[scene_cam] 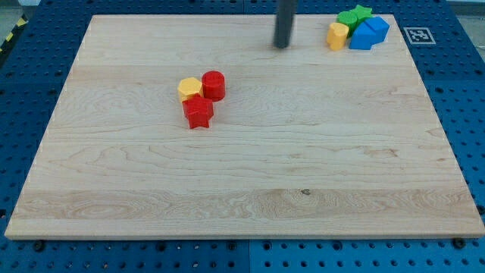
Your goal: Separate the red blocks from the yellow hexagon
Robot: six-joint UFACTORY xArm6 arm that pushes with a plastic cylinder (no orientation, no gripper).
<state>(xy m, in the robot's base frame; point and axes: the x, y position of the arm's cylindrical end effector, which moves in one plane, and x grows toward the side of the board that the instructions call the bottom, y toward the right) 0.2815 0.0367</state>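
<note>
A yellow hexagon (189, 88) lies left of the board's middle. A red cylinder (214, 85) touches its right side. A red star-shaped block (198, 112) touches it from below. The dark rod comes down from the view's top, and my tip (282, 45) rests on the board near the top edge, well to the right of and above this cluster, touching no block.
A second cluster sits at the top right corner: a yellow block (337, 35), two green blocks (355, 16) and two blue blocks (369, 32). The wooden board (250, 189) lies on a blue pegboard table. A marker tag (417, 34) sits off the right edge.
</note>
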